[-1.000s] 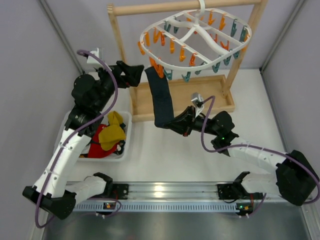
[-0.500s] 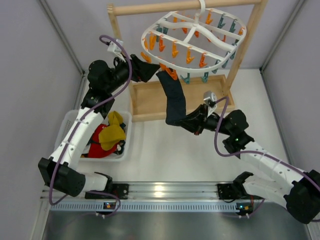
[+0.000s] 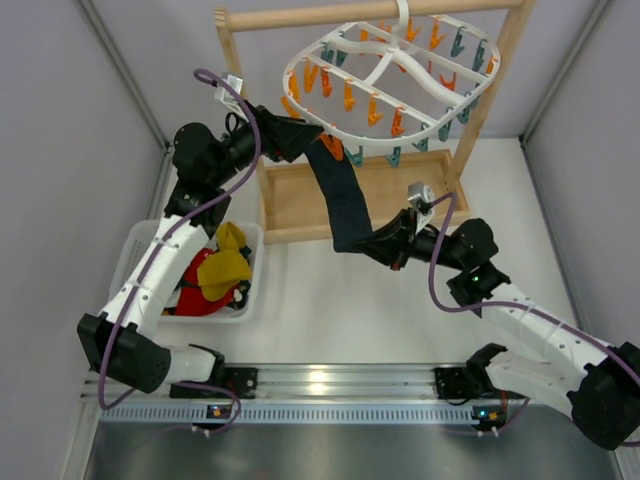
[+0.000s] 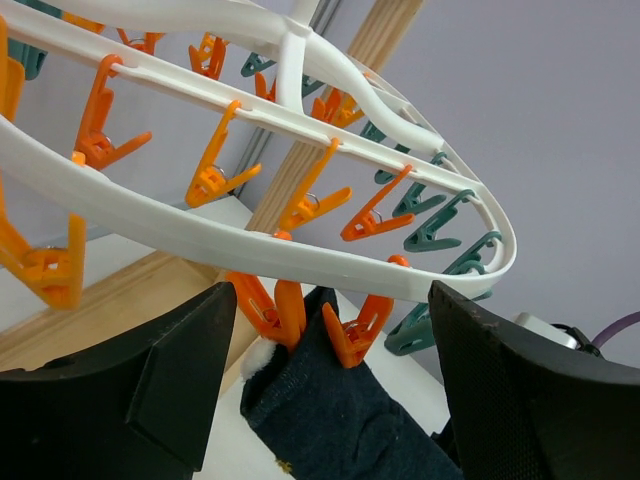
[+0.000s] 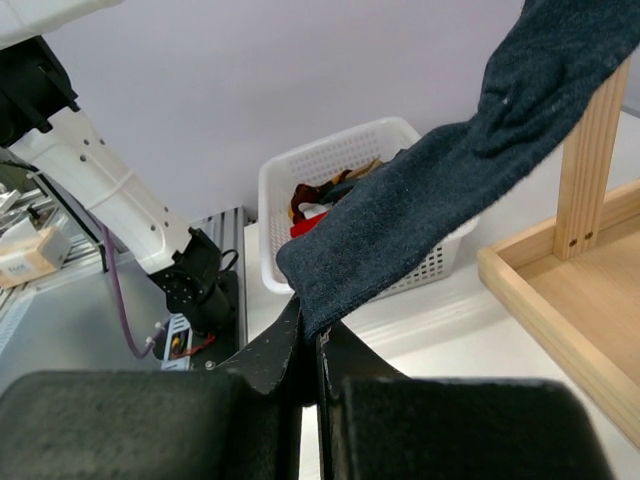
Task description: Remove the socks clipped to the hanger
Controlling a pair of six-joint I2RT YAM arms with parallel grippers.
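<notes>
— Left tool (image 3: 305, 138) status?
— Up at the hanger (image 4: 250, 245), at the rim end nearest the left arm. Jaws apart, nothing gripped. Wrist cam: fingers (image 4: 130, 380) sit either side of 2 orange clips (image 4: 285, 310) under the rim, not touching them afaict.
— Right tool?
— Right tool (image 3: 378, 245) is clamped on the navy sock (image 3: 345, 195), pinching its lower end. It's well up over the surface (image 3: 330, 310), just in front of the wooden rack (image 3: 300, 205).
— Sock off the hanger?
— No. Top edge is up at those 2 orange clips, between the left tool's fingers. Can't tell which clip is biting it. Sock runs diag from there down to the right tool, w/ a bend near the grip.
— Hanger itself?
— Hooked on the rack's top bar, hanging tilted, sock side lower. Orange + teal clips (image 4: 432, 232) dangle all round the frame.
— Other socks?
— Red sock (image 3: 195, 290) + mustard sock (image 3: 225, 268) are in the white basket (image 3: 135, 250) on the surface, left of the rack, under the left arm.
</notes>
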